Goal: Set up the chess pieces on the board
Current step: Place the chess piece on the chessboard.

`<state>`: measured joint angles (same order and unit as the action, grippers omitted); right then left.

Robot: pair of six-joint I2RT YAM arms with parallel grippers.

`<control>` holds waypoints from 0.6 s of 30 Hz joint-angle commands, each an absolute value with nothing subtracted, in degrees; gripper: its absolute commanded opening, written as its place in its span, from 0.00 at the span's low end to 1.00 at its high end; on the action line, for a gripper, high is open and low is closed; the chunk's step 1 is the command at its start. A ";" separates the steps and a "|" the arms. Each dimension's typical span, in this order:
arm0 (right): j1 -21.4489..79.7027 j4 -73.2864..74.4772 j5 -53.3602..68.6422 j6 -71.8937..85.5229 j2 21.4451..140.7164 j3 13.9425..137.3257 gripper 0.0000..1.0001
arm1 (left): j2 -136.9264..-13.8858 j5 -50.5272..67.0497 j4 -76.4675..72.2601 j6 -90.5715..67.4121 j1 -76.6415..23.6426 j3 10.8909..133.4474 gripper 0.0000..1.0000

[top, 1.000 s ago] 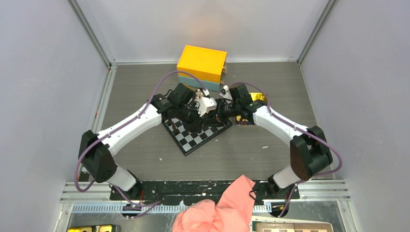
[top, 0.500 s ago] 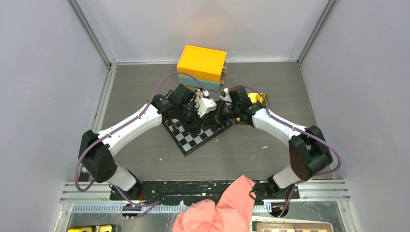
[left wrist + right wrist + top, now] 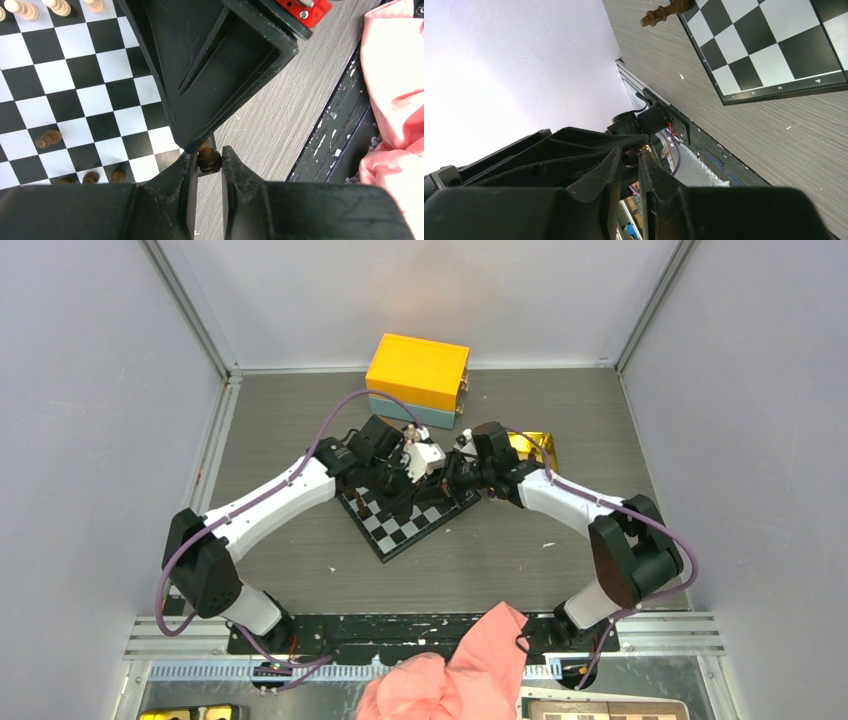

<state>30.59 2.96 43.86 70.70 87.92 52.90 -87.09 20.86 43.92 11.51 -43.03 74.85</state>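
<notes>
Looks like a pass of one dark piece between the two arms, over the board, mid-frame in the top view. Best done slowly: keep one firm grip until the other is sure, and hold the piece straight up. Then set it flat in the middle of a square near the other dark pieces, lower left in the left wrist view. Stay well away from the light pieces at the upper left. Let go only once it stands.

Left gripper, bottom middle of its view: nearly closed, pinching the dark piece just off the board's corner, with a black part touching the top. Right gripper: a thin gap too, with something small and brown at the tips. Cannot tell if gripped.
</notes>
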 commanded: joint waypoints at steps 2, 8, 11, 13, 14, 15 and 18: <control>33.11 -4.70 50.79 74.33 88.26 53.78 0.25 | -85.99 23.72 31.73 10.73 -43.86 76.02 0.00; 33.13 -5.72 51.06 75.00 88.77 53.77 0.24 | -85.73 24.03 30.94 10.06 -43.86 75.81 0.00; 33.12 -5.78 51.06 75.14 88.98 53.79 0.22 | -85.68 24.09 30.79 9.86 -43.86 75.79 0.00; 33.13 -5.80 51.06 75.15 88.82 53.58 0.15 | -85.74 24.04 30.60 9.77 -43.86 75.83 0.00; 33.09 -5.80 51.06 75.14 88.72 53.53 0.12 | -85.77 23.76 30.70 9.71 -43.86 75.91 0.00; 33.13 -5.80 50.99 75.13 88.61 53.53 0.09 | -85.88 23.15 30.83 9.49 -43.86 76.01 0.00; 33.13 -5.72 50.89 75.06 88.43 53.44 0.01 | -85.99 21.33 31.01 8.62 -43.86 76.20 0.00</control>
